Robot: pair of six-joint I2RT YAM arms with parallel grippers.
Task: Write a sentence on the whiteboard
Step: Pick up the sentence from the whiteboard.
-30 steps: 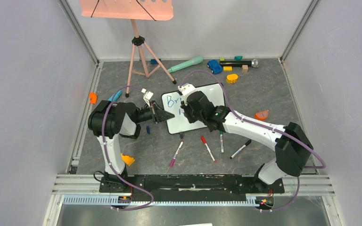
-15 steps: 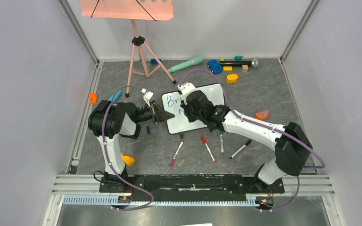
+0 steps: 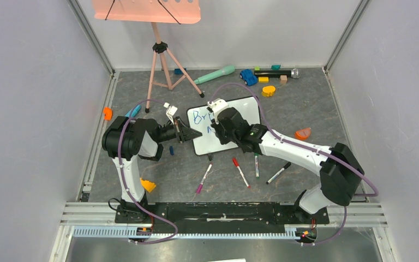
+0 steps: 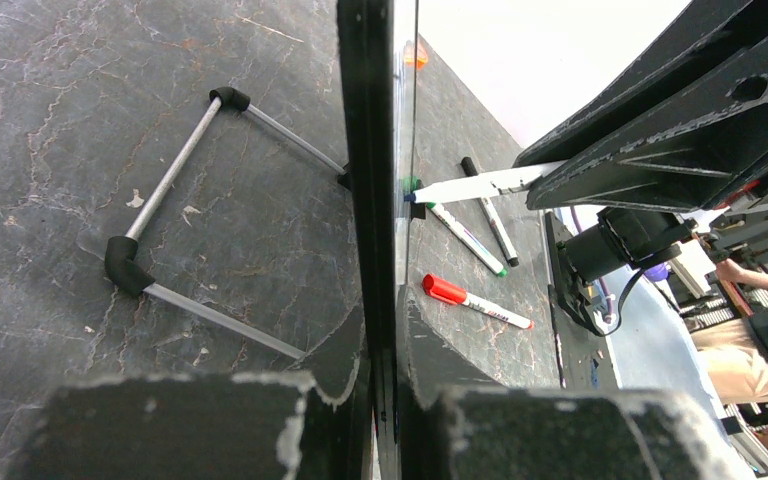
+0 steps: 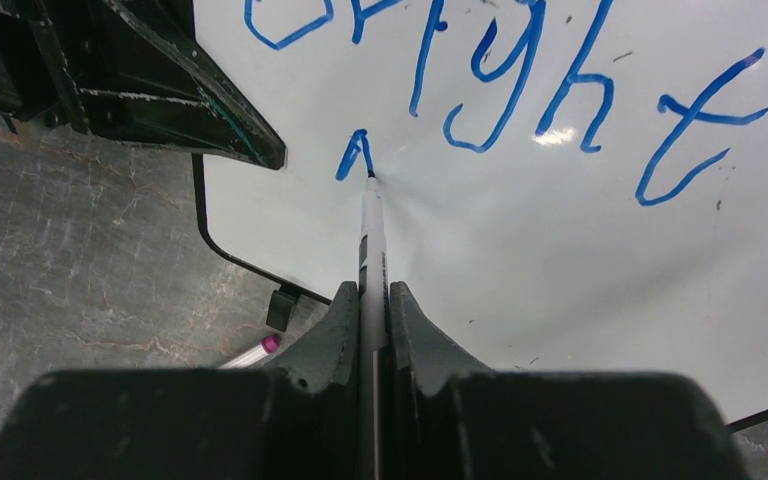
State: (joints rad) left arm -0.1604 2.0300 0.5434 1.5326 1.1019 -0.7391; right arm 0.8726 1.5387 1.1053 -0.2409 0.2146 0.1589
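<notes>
The whiteboard stands tilted on the grey floor at mid-table. My left gripper is shut on its left edge; in the left wrist view the black frame runs edge-on between the fingers. My right gripper is shut on a marker whose tip touches the board face. The sentence reads "Bright" in blue on the first line, with the start of a stroke below it at the marker tip.
Loose markers lie in front of the board: pink-capped, red, green, black. The salmon music stand stands at the back left. Toys line the back wall. An orange piece lies near the left base.
My right gripper has shifted slightly down and right along the board with the marker, leaving a new blue stroke under "Bright". The left arm has not moved.
</notes>
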